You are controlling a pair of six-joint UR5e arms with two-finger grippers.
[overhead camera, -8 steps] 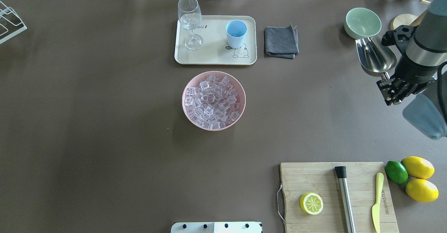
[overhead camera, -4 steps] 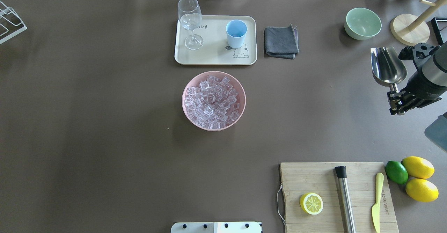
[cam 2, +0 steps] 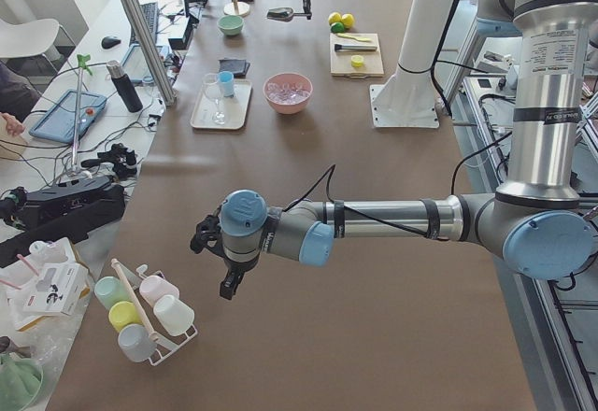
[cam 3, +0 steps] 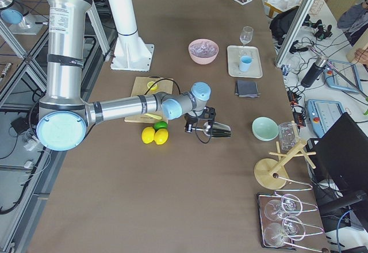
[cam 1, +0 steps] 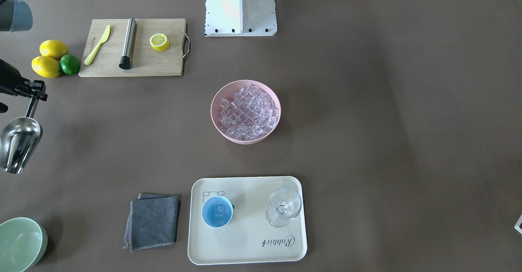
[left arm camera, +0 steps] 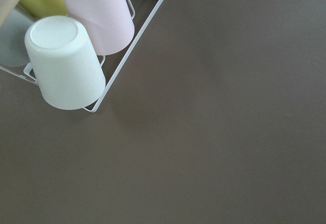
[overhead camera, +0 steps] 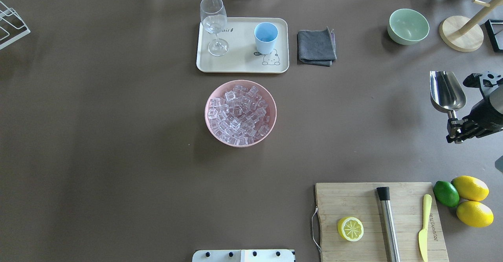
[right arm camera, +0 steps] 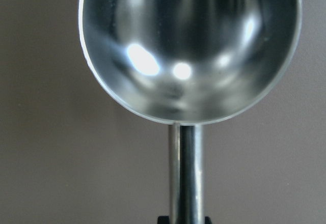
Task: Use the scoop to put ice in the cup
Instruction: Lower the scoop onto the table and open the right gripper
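Note:
My right gripper (overhead camera: 456,128) is shut on the handle of the silver scoop (overhead camera: 447,91) at the table's right edge, above the table. The scoop's trough is empty in the right wrist view (right arm camera: 188,46). The ice (overhead camera: 239,112) fills a pink bowl (overhead camera: 207,114) at mid-table. The light-blue cup (overhead camera: 266,37) stands on a cream tray (overhead camera: 239,55) beyond the bowl; in the front-facing view the cup (cam 1: 217,211) seems to hold a clear cube. My left gripper (cam 2: 229,278) shows only in the exterior left view, far from these things; I cannot tell whether it is open or shut.
A wine glass (overhead camera: 214,22) shares the tray. A grey cloth (overhead camera: 316,46), pale green bowl (overhead camera: 408,26) and wooden stand (overhead camera: 460,36) lie at the far right. A cutting board (overhead camera: 353,203) with rod, lemon half and knife is near right, lemons (overhead camera: 471,199) beside it. A cup rack (left arm camera: 76,56) is by the left wrist.
My right gripper has carried the scoop away from the green bowl, back toward the robot and further toward the table's right edge. Nothing else moved.

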